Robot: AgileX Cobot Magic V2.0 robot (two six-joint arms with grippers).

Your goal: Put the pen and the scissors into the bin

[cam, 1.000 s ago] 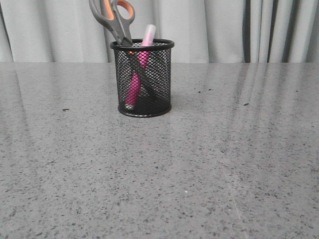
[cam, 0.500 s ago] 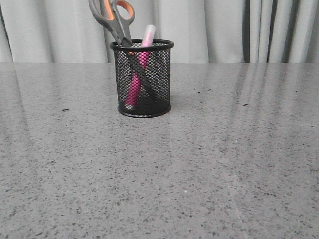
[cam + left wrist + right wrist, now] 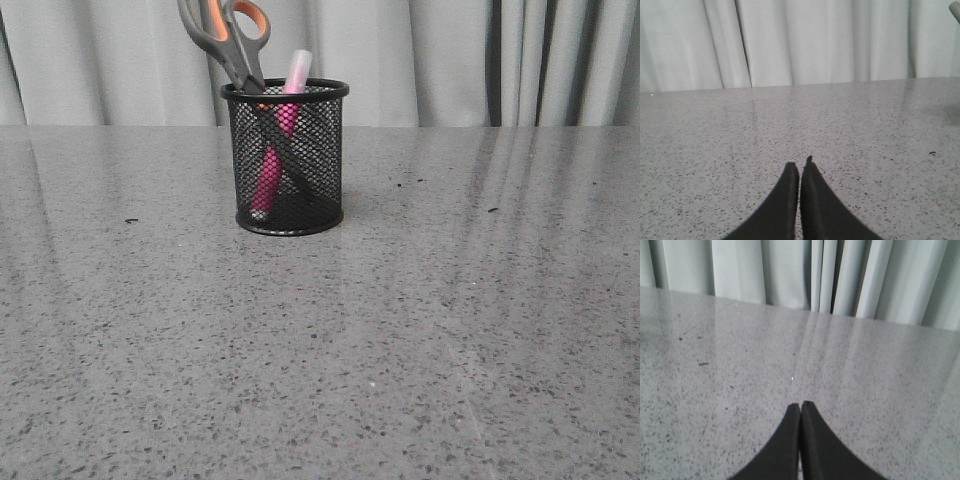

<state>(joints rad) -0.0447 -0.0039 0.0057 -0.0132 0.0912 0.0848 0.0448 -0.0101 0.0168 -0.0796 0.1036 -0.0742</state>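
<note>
The black wire-mesh bin [image 3: 288, 160] stands upright on the grey speckled table, left of centre in the front view. Inside it leans the magenta pen [image 3: 275, 160], its pale cap poking above the rim. The scissors [image 3: 230, 35] stand blades-down in the bin, their grey and orange handles sticking out over the rim to the left. Neither arm shows in the front view. In its wrist view my left gripper [image 3: 800, 166] is shut with nothing between the fingers, above bare table. My right gripper [image 3: 800, 405] is likewise shut and empty.
Pale grey curtains [image 3: 450, 60] hang behind the table's far edge. A few small dark specks [image 3: 132, 220] lie on the tabletop. At the right edge of the left wrist view a sliver of grey handle [image 3: 955, 10] shows.
</note>
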